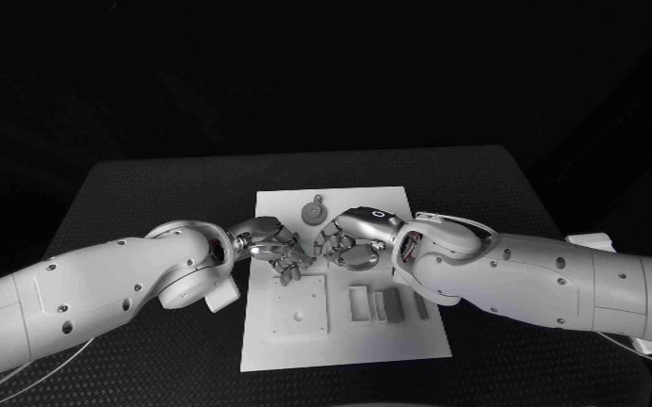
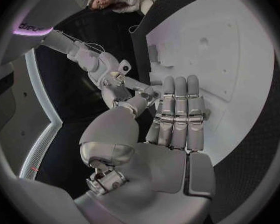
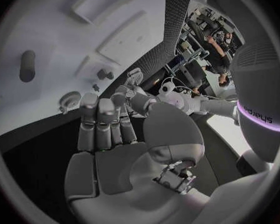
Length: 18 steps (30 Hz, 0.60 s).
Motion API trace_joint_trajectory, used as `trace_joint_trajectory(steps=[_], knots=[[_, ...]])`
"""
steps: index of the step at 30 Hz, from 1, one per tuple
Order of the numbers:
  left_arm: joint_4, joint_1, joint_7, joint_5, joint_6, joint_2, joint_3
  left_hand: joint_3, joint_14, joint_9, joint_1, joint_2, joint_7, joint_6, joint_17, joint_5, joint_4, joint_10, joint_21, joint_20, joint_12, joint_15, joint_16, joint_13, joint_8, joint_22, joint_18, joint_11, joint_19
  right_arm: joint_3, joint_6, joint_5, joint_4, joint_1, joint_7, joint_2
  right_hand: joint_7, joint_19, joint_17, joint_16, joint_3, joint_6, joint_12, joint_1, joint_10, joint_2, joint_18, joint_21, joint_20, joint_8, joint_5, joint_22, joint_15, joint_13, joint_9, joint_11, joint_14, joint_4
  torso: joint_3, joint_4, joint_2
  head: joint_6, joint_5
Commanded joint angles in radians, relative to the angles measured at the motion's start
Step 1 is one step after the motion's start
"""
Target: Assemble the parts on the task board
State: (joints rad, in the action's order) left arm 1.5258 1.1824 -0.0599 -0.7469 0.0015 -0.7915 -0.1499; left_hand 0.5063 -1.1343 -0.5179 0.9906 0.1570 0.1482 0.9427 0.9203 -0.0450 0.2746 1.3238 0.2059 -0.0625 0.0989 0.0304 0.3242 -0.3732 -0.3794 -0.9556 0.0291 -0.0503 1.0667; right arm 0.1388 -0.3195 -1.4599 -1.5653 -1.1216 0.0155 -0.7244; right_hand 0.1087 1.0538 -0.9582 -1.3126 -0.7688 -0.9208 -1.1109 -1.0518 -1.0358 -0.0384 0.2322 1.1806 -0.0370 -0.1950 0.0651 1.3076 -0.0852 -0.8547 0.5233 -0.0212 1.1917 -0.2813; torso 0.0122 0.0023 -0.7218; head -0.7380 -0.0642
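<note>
The white task board lies in the middle of the table, and both hands meet over its upper half. My left hand hovers at the board's left side with its fingers bent and side by side and nothing in the palm. Facing it from the right, my right hand also has bent fingers. A small grey gear lies on the board above the hands; the right fingertips do not touch it.
A raised square plate sits on the board's lower left. Four low grey parts lie in a row to its right. Dark table surrounds the board, with free room at the board's near end.
</note>
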Motion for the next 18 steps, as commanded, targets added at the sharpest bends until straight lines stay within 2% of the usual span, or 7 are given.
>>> trace_joint_trajectory(steps=[1, 18], knots=[[0.002, 0.001, 0.004, 0.020, 0.014, 0.003, 0.000, 0.000, 0.003, -0.002, -0.006, 0.008, -0.026, 0.027, 0.002, -0.005, -0.002, -0.002, -0.003, 0.000, -0.006, 0.006, -0.006, -0.002, -0.004, -0.001, 0.016, -0.003, -0.006, 0.001, 0.020, -0.014, 0.001, 0.001, 0.002, 0.003, 0.032, -0.008, -0.001, 0.004, -0.005, 0.041, 0.004, -0.002, 0.002, -0.010, 0.030, 0.002, 0.001, 0.005, 0.003, 0.015, 0.005, 0.000, -0.001, -0.006, -0.002, 0.000, 0.0000, -0.0001, 0.000, -0.001, 0.001], [-0.003, 0.001, -0.002, 0.025, -0.004, 0.003, 0.000, -0.002, 0.003, -0.003, -0.010, 0.011, -0.026, 0.027, 0.003, -0.005, -0.001, -0.002, -0.003, 0.000, -0.007, 0.006, -0.007, -0.003, -0.004, -0.002, 0.017, -0.003, -0.007, 0.009, 0.037, -0.013, -0.004, 0.004, 0.011, 0.007, 0.032, -0.009, -0.002, 0.004, -0.005, 0.034, 0.003, 0.001, 0.003, -0.014, 0.030, 0.002, 0.002, 0.001, 0.003, 0.015, 0.005, 0.000, -0.001, -0.006, -0.003, -0.001, 0.0001, -0.0003, 0.000, -0.003, 0.001]])
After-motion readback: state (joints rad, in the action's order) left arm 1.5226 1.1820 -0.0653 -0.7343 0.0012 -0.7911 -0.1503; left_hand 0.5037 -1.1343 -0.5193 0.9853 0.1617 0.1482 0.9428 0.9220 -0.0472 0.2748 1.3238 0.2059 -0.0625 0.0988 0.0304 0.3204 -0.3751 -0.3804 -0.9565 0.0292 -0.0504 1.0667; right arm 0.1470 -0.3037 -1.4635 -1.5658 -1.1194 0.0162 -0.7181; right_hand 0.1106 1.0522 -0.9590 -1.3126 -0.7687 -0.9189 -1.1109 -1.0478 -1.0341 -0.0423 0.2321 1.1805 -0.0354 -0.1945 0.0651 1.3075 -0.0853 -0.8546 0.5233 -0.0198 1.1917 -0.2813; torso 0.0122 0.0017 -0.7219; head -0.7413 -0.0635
